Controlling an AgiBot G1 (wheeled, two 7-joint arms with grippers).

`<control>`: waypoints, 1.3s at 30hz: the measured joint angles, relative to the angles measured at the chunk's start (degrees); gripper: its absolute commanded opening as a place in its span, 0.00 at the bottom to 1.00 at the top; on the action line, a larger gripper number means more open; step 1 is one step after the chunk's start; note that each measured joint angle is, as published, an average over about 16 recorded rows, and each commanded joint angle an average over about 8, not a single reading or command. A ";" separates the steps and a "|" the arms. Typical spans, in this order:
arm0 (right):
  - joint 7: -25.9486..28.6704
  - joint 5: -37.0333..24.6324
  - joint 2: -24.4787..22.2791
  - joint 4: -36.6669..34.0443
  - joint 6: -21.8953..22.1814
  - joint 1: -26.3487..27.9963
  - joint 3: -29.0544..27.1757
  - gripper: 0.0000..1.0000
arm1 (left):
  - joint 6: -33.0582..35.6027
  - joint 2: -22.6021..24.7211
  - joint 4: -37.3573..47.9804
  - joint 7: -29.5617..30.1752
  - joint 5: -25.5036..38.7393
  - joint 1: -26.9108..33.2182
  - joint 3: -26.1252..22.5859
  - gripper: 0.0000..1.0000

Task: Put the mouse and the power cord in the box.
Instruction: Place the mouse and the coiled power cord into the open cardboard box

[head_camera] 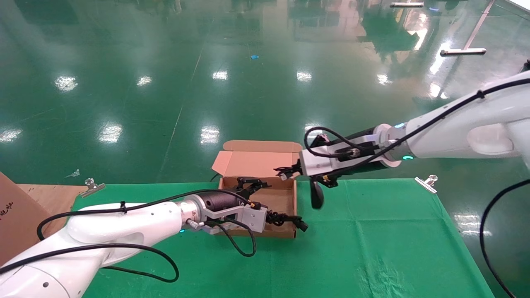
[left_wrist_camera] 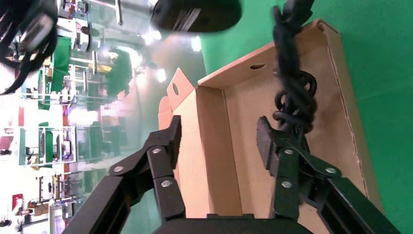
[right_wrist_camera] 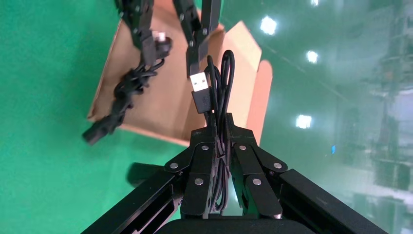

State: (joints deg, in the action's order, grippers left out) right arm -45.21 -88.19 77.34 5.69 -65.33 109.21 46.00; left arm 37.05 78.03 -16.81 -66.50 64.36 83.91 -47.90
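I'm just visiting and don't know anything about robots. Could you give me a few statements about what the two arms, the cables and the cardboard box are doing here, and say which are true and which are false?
1. The right gripper is shut on the mouse's thin cable. True; the mouse hangs below it.
2. The mouse already lies in the box. False: it dangles above the green cloth, beside the box.
3. The left gripper is clamped shut on the power cord. False: its fingers stand apart, the cord against one of them.
4. The box lid is closed. False: it stands open.
5. Part of the power cord reaches out over the box's wall, above the cloth. True.
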 measured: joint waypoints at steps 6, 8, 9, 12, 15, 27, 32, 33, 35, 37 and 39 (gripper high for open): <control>1.56 1.11 0.73 4.95 1.79 -1.65 0.75 0.00 | -1.53 -0.69 2.96 1.61 -3.71 1.44 0.63 1.00; 2.46 1.64 0.94 7.21 2.75 -2.54 1.39 0.00 | -1.50 -1.30 4.06 2.12 -5.01 2.07 1.16 1.00; 2.99 1.93 1.03 8.42 3.31 -3.04 1.81 0.00 | -1.33 -1.70 4.54 2.25 -5.61 2.42 1.44 1.00; 4.77 2.85 1.25 12.04 5.15 -4.68 3.37 0.00 | -0.39 -3.08 5.71 2.25 -7.23 3.30 2.34 1.00; 6.63 3.76 1.40 15.37 7.04 -6.33 5.15 0.05 | 1.45 -4.60 6.38 1.93 -8.67 3.95 3.21 1.00; 10.78 5.87 1.56 21.34 11.31 -9.79 9.82 1.00 | 8.28 -8.41 6.75 0.60 -11.96 4.66 5.33 1.00; 10.70 5.86 1.56 21.27 11.31 -9.77 9.77 1.00 | 8.26 -8.35 6.73 0.65 -11.97 4.62 5.34 1.00; 10.64 5.82 1.55 21.18 11.24 -9.71 9.69 1.00 | 8.15 -8.29 6.72 0.69 -11.91 4.62 5.31 1.00; 10.53 5.74 1.55 21.02 11.10 -9.60 9.53 1.00 | 7.91 -8.18 6.72 0.76 -11.81 4.62 5.25 1.00; 10.44 5.67 1.54 20.89 10.98 -9.49 9.39 1.00 | 7.71 -8.10 6.72 0.81 -11.70 4.62 5.20 1.00; 10.37 5.61 1.54 20.77 10.88 -9.39 9.27 1.00 | 7.54 -8.02 6.72 0.86 -11.62 4.62 5.15 1.00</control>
State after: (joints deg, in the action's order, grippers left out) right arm -34.84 -82.58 78.87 26.46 -54.45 99.82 55.27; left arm 44.59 70.01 -10.09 -65.65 52.74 88.53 -42.75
